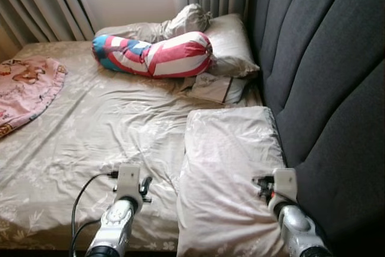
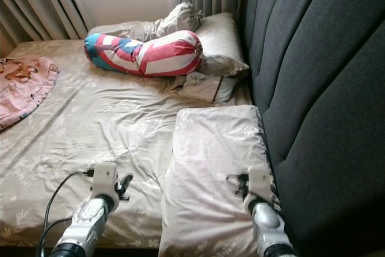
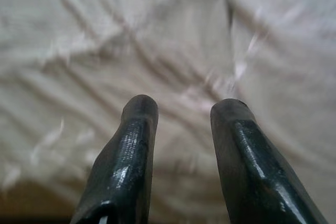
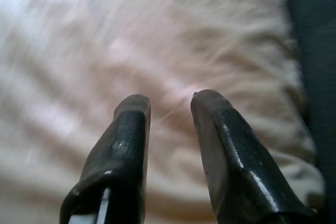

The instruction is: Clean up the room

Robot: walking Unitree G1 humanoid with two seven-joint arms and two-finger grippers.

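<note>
From the head views, the near pillow (image 1: 228, 179) lies at the bed's (image 1: 90, 142) near corner against the dark headboard (image 1: 325, 88); it looks light, soft and floppy, best pinched at an edge or corner. A striped bolster (image 1: 156, 52) rests by the far pillows (image 1: 225, 43).

Left wrist view: the left hand (image 3: 184, 109) hovers part-open and empty over wrinkled sheet.

Right wrist view: the right hand (image 4: 168, 103) is part-open, empty, above the pillow.

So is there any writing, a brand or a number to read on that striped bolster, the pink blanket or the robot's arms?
None can be read.
Striped bolster: stripes and a star shape, no letters.
Pink blanket: a cartoon print, too blurred to show any words.
Left gripper and right gripper: plain black, unlabelled.
</note>
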